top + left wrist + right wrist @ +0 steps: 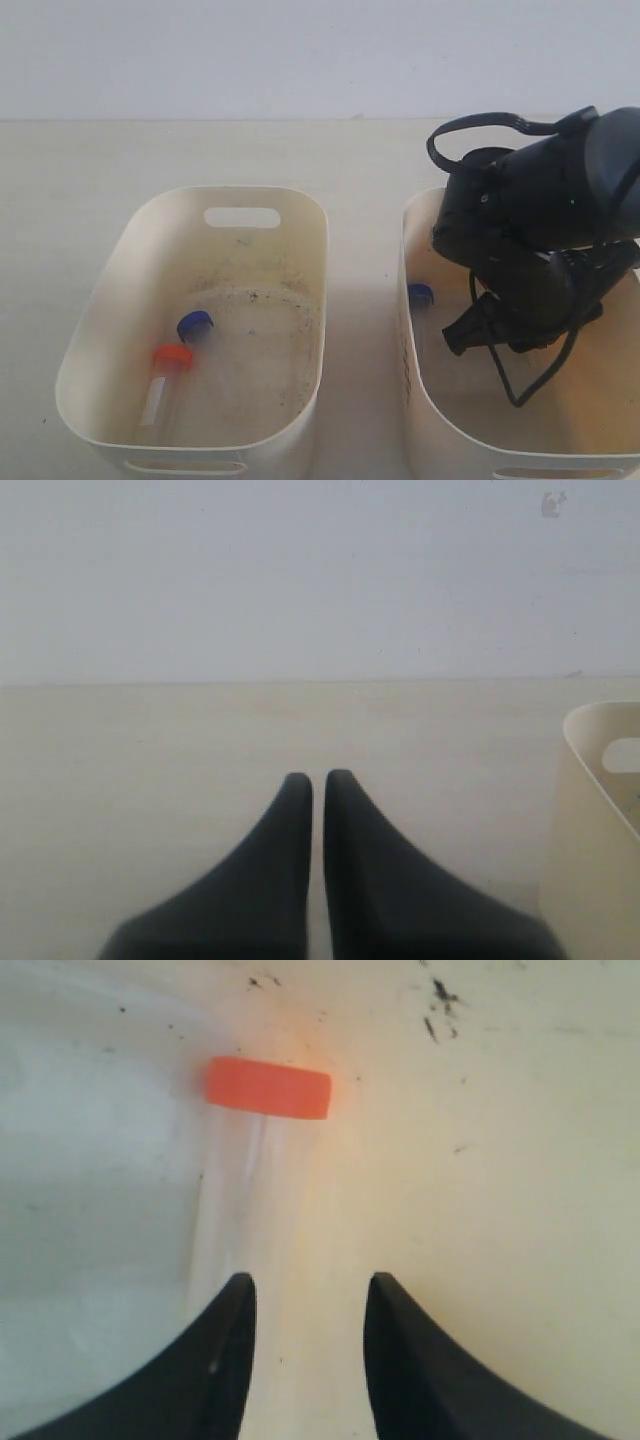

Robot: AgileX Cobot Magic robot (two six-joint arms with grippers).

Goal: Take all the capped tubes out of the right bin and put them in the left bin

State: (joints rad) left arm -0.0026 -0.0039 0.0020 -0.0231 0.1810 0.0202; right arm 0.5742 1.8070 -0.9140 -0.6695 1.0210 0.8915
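A: Checking the lie of the orange-capped tube (268, 1088) against the right claw (310, 1282): flat on the floor of the right bin (415, 400), cap end pointing away from the claw, clear body running back toward it

B: Confirmed. Long axis close to the line of reach, though skewed toward one finger. Claw about half open, nothing between the pads, poised just over the tail end. Likely needing a small sideways shift before closing, else risk of a finger landing on the body

A: Nearer arm?

B: Right, plainly. Left claw (318, 777) pinched almost shut, empty, parked over the desk (150, 740) outside the bins

A: Noting view gaps. Seen only from the right wrist: the orange-capped one, hidden under the arm in the exterior view. Seen only from outside: a blue-capped tube (421, 295) against the right bin's wall facing the left bin (100, 330), plus two more tubes (160, 395) lying in the left bin
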